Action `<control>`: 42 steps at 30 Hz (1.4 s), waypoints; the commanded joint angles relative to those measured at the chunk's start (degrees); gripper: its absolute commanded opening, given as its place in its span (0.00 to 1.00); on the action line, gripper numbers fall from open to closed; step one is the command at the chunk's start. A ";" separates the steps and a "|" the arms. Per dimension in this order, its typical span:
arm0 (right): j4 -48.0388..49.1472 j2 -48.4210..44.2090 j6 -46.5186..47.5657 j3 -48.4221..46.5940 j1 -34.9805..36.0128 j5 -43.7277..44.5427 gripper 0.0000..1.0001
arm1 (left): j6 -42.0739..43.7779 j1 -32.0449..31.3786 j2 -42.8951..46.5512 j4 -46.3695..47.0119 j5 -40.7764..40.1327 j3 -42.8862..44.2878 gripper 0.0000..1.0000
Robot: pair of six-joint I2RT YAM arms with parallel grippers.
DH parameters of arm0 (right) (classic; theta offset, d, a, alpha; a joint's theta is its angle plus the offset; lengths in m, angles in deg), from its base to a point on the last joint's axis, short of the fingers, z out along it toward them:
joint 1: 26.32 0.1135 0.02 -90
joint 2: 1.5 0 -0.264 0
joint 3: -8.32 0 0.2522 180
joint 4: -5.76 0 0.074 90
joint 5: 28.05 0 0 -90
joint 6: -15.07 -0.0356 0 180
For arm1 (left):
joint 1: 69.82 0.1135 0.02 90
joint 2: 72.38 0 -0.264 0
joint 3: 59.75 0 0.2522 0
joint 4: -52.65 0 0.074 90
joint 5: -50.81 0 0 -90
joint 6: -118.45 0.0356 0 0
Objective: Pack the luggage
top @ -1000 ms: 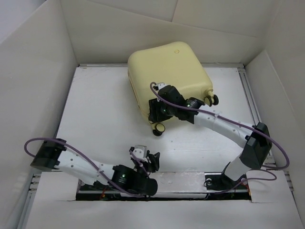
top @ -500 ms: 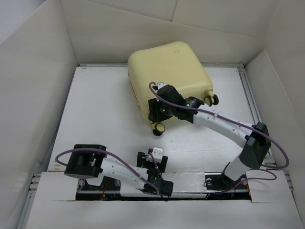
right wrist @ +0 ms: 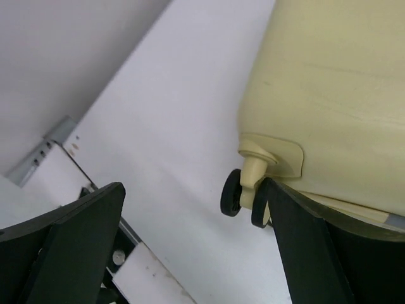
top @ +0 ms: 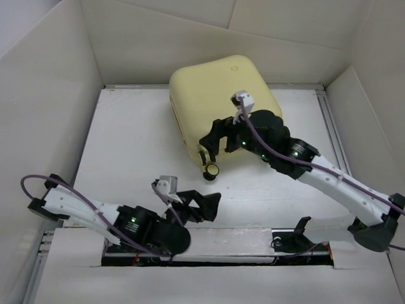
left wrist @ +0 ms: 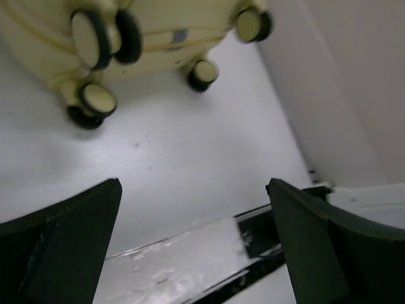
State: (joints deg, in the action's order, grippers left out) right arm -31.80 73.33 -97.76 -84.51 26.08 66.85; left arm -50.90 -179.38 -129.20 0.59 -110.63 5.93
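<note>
Both arms have swung since half a second ago. The right arm's elbow has dropped toward the near right corner and the left arm has stretched out to the left, while the luggage (top: 218,95) has stayed put.

From the top camera, the pale yellow luggage lies closed at the far middle of the white table (top: 133,139), with one caster wheel (top: 211,170) poking out at its near corner. The right gripper (top: 209,144) hovers at the luggage's near side, jaws apart and holding nothing. The left gripper (top: 202,201) hangs high near the table's front edge, well apart from the luggage, jaws spread and empty.

From the left wrist, the left gripper (left wrist: 194,183) frames bare table between its wide-set fingers. The luggage (left wrist: 164,25) sits beyond, its wheeled end facing the camera.

From the right wrist, the right gripper (right wrist: 193,187) is spread wide above the table. The luggage (right wrist: 329,95) and a caster wheel (right wrist: 240,190) are just beside one finger.
</note>
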 commanded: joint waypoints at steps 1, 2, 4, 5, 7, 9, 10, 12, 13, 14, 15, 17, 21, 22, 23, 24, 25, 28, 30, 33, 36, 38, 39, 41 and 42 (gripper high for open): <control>5.86 -6.69 1.12 2.50 0.86 2.55 1.00 | 43.93 -0.66 7.66 46.05 -15.60 -2.68 1.00; 6.47 -10.63 1.64 3.38 1.47 3.96 1.00 | 61.16 1.00 8.99 63.35 -11.22 -5.23 1.00; 7.26 -15.21 1.13 8.45 2.00 8.34 1.00 | 74.90 4.42 11.11 80.11 5.31 -9.91 0.77; 8.83 -20.11 0.60 11.10 2.00 9.06 0.90 | 71.13 8.01 10.59 75.53 7.35 -8.26 0.71; 12.52 -24.97 -0.20 17.42 2.53 9.07 0.65 | 65.85 11.11 7.18 60.74 3.60 -4.38 0.61; 15.95 -29.89 -1.69 25.69 2.53 9.60 0.37 | 55.48 11.82 0.06 54.06 -1.66 -5.07 0.50; 16.58 -30.78 -2.39 27.81 2.53 10.20 0.36 | 50.05 11.82 -1.79 49.95 -2.90 -5.68 0.48; 17.11 -30.79 -2.40 30.99 2.53 10.21 0.42 | 35.66 12.35 -5.04 39.64 -2.92 -6.91 0.48; 17.11 -30.01 -2.40 30.99 2.53 10.21 0.46 | 32.28 12.35 -5.06 38.06 -2.92 -8.92 0.48; 16.50 -29.48 -2.40 30.99 2.53 10.21 0.51 | 29.55 13.66 -5.06 36.82 -1.96 -10.33 0.51; 15.71 -28.87 -2.40 29.60 2.53 9.43 0.54 | 28.13 17.32 -3.06 38.03 0.14 -12.18 0.51; 13.51 -28.25 -2.40 28.89 2.53 9.42 0.54 | 35.99 21.56 -0.06 52.18 7.06 -20.84 0.51; 14.82 -31.66 -2.40 31.42 3.06 10.12 0.45 | 43.66 28.16 3.82 62.11 10.89 -27.04 0.51; 15.35 -32.46 -2.40 33.08 3.06 10.12 0.42 | 45.23 29.22 2.60 63.43 10.88 -27.05 0.51; 16.66 -33.68 -2.92 33.88 3.06 10.12 0.34 | 46.90 29.92 1.28 64.49 10.88 -27.05 0.51; 17.63 -33.69 -2.92 34.67 3.06 10.12 0.31 | 47.53 30.63 -0.38 64.50 11.84 -25.39 0.51; 19.03 -33.69 -2.92 36.25 3.06 10.12 0.27 | 47.54 31.33 -1.97 63.89 12.63 -24.60 0.46; 22.03 -30.02 -2.31 36.26 3.06 6.36 0.32 | 43.94 31.86 -4.27 62.22 12.64 -25.10 0.39; 19.25 -24.33 -1.44 32.85 3.06 3.44 0.47 | 40.43 31.86 0.19 62.21 12.64 -27.21 0.39; 18.07 -22.27 -3.27 33.61 6.48 11.87 0.62 | 43.48 33.09 10.01 62.91 15.71 -29.16 0.50; 25.87 -22.27 -4.50 42.54 6.48 11.88 0.58 | 45.07 36.76 13.48 56.17 21.85 -23.90 0.59; 39.65 -21.31 -4.50 47.84 6.48 11.88 0.39 | 44.20 38.80 12.36 51.60 26.15 -17.69 0.63; 45.01 -20.34 -3.81 52.65 6.48 11.88 0.33 | 44.20 39.76 11.21 48.27 27.48 -15.47 0.63; 63.19 -16.13 -3.27 57.51 7.01 11.88 0.27 | 42.79 42.84 6.30 43.34 30.22 -10.35 0.61; 69.61 -13.94 -3.27 59.71 7.01 12.58 0.28 | 42.79 43.72 4.63 40.18 33.18 -6.26 0.60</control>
State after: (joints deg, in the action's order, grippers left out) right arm 10.69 55.73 -101.34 -29.08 32.55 77.63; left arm -7.86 -137.92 -120.44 49.68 -85.47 -7.45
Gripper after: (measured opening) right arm 0.281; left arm 0.608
